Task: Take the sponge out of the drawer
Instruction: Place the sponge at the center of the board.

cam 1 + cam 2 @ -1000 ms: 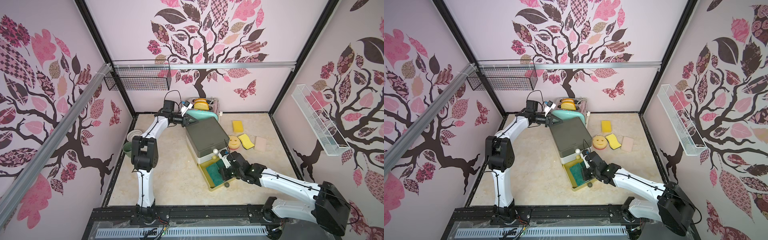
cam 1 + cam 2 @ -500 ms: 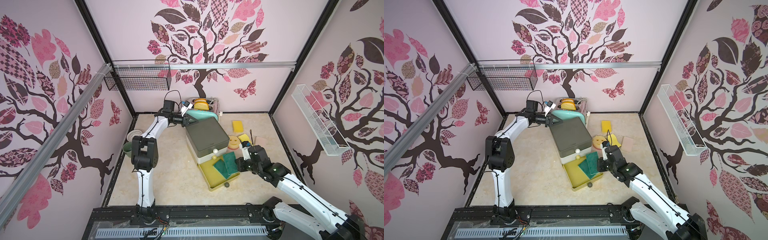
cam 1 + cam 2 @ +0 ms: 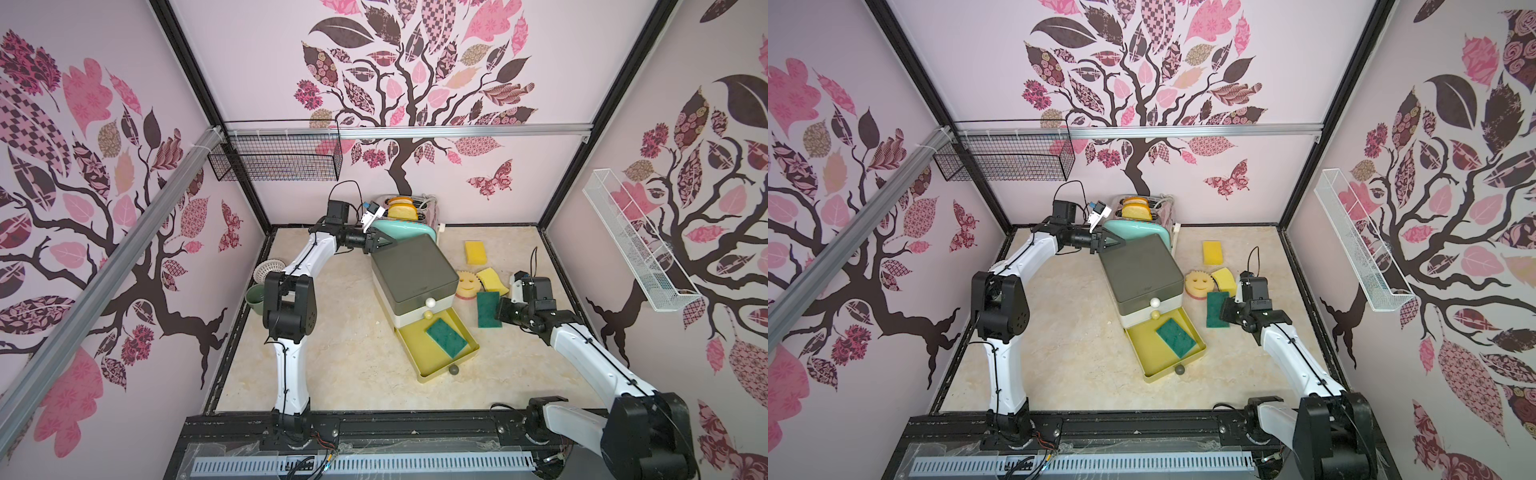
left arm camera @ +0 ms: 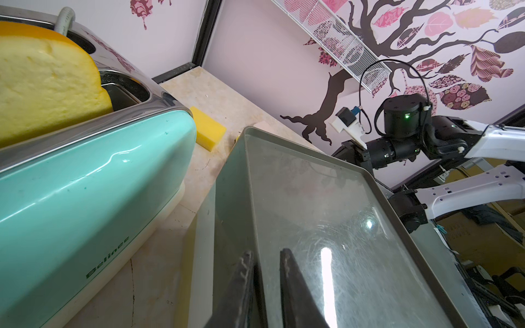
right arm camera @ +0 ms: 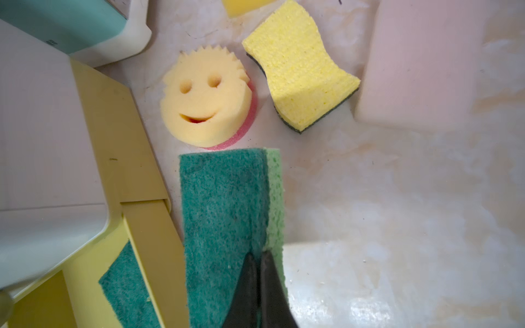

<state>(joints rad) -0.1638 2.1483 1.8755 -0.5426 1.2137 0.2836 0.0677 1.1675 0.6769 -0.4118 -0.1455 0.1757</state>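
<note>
The yellow drawer (image 3: 419, 357) stands pulled out of the grey-topped drawer unit (image 3: 409, 270). One dark green sponge (image 3: 446, 338) lies inside it. A second green sponge (image 3: 486, 307) is outside, right of the drawer and just short of the smiley sponge. My right gripper (image 3: 500, 311) is shut on its near end; in the right wrist view the gripper (image 5: 258, 252) pinches that sponge (image 5: 224, 198) along its long edge. I cannot tell whether it touches the floor. My left gripper (image 4: 265, 251) is shut on the raised rim at the unit's back corner.
A round smiley sponge (image 3: 468, 284), a curved yellow sponge (image 3: 492, 278) and a yellow block sponge (image 3: 475, 252) lie right of the unit. A pale pink pad (image 5: 420, 65) lies beyond them. A mint toaster (image 3: 403, 226) stands behind the unit. A green cup (image 3: 255, 297) sits at the left wall.
My right gripper has lifted a green sponge out of the drawer and carried it right, past the drawer's side. The left arm has not moved.
</note>
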